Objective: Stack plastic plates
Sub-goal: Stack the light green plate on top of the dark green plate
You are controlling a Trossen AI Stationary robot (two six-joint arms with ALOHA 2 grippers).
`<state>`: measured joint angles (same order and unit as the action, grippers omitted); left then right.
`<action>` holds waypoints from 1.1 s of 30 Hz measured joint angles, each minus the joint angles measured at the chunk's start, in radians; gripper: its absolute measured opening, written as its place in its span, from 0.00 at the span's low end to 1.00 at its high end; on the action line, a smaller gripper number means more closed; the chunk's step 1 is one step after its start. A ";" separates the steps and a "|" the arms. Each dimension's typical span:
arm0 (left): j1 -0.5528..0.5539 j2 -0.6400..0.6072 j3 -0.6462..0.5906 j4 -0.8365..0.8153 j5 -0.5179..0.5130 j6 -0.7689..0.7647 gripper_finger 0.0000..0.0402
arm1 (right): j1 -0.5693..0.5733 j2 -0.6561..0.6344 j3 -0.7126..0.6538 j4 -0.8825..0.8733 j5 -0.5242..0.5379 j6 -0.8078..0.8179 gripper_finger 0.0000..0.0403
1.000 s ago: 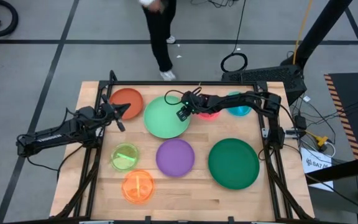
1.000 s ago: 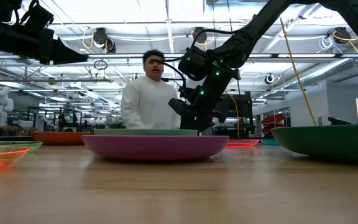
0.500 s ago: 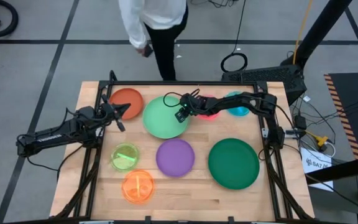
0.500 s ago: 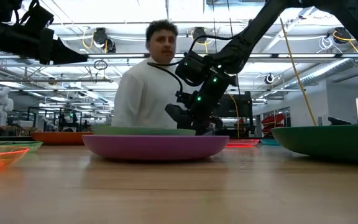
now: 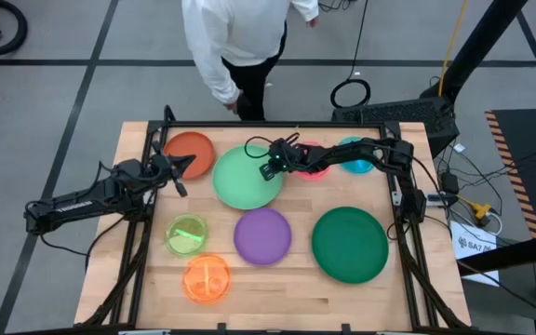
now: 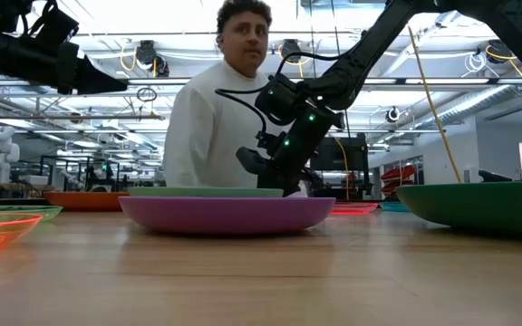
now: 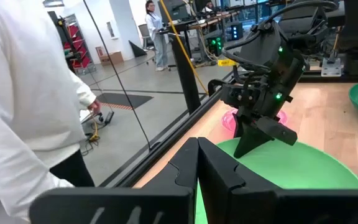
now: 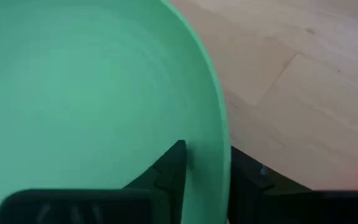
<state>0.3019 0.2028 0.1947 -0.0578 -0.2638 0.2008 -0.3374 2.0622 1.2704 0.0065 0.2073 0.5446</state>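
Note:
The mint green plate point(image 5: 246, 177) lies flat on the table at the far middle; it also shows in the left wrist view point(image 7: 284, 168). My right gripper point(image 5: 270, 169) is low at its right rim, closing on it. The orange-red plate point(image 5: 189, 149) lies far left, and the pink point(image 5: 313, 164) and blue point(image 5: 357, 156) plates lie far right. The purple point(image 5: 262, 233), dark green point(image 5: 349, 244), lime point(image 5: 187, 233) and orange point(image 5: 206, 277) plates lie nearer. My left gripper point(image 5: 179, 177) is shut and empty, held high near the orange-red plate. My right gripper has the mint green plate's right rim point(image 8: 219, 155) between its two fingers, one finger point(image 8: 169, 168) inside the plate and one point(image 8: 253, 177) outside it. The fingers come slanting down from the table's right side. The plate rests flat on the table.
A person in a white top point(image 5: 235, 37) stands at the table's far edge, a hand point(image 5: 229, 96) near the frame. A black frame point(image 5: 249, 124) runs along the far edge. Bare wood point(image 5: 287, 298) lies along the near edge.
My right gripper has gone down and a little toward the table's left edge at the mint plate's rim, and the plate has slid slightly left with it. The person has stepped up to the far edge.

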 joint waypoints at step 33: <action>0.003 0.000 0.000 -0.026 0.000 -0.046 0.03 | -0.058 -0.333 -0.002 -0.071 -0.272 -0.136 0.01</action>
<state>0.3046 0.2028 0.1947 -0.0842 -0.2638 0.1547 -0.3950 1.7288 1.2682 -0.0646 -0.0650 0.4085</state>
